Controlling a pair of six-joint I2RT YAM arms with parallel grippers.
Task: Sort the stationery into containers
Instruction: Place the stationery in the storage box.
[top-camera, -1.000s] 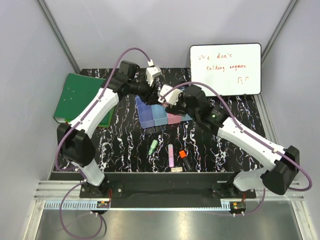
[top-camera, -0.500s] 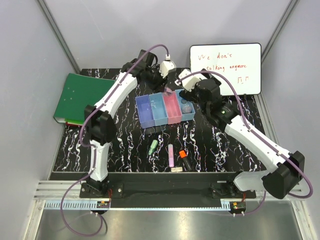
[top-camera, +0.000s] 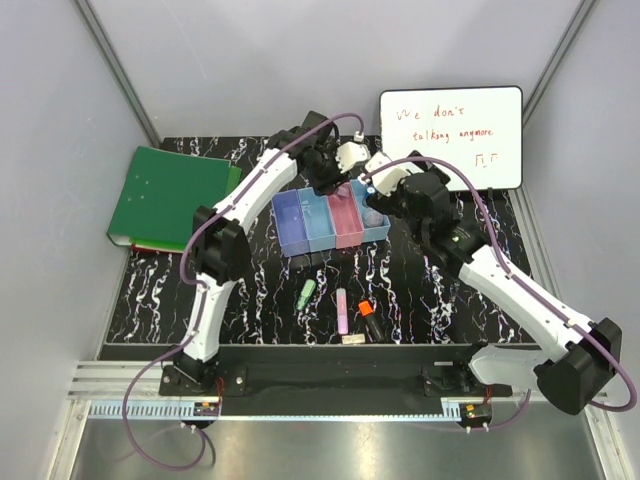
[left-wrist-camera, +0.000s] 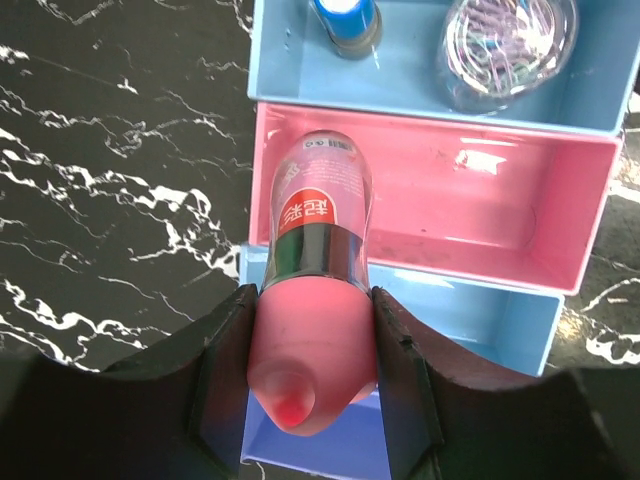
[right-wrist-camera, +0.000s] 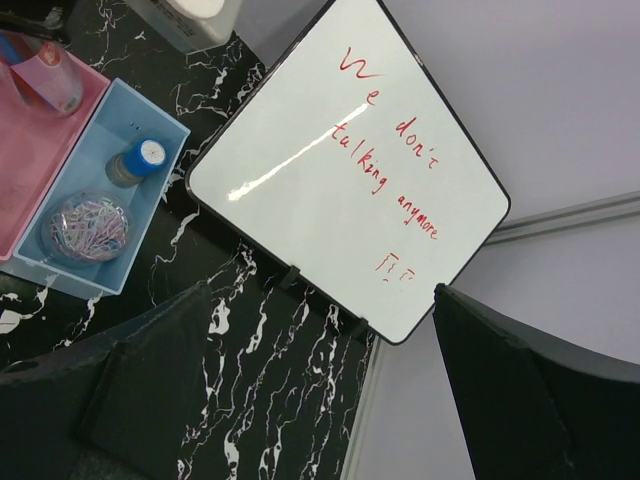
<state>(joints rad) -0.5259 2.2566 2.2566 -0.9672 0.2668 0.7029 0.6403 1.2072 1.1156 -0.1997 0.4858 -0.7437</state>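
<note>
At the bottom centre of the top view, a small beige eraser (top-camera: 353, 339) lies nearest the arm bases on the black white-veined table (top-camera: 250, 290). Just above it in frame are a pink highlighter (top-camera: 342, 310) and an orange-capped black marker (top-camera: 370, 318), with a green highlighter (top-camera: 306, 293) slightly up and left.

In mid-frame stands the row of four joined open-top plastic bins (top-camera: 330, 220): two blue, one pink, one light blue, left to right.

In the left wrist view the left gripper (left-wrist-camera: 312, 375) is clamped on the pink cap of a clear pink-capped tube (left-wrist-camera: 318, 210) with a red label. The tube's body reaches over the edge of the pink bin (left-wrist-camera: 480, 215).

The light blue bin (left-wrist-camera: 400, 95) holds a blue-capped bottle (left-wrist-camera: 346, 20) and a clear round jar (left-wrist-camera: 510, 45) of coloured paper clips.

The right gripper (right-wrist-camera: 330, 400) has its jaws spread wide, with nothing between them.

A green binder (top-camera: 165, 195) lies at left. A whiteboard with red writing (top-camera: 450, 125) stands at upper right.
</note>
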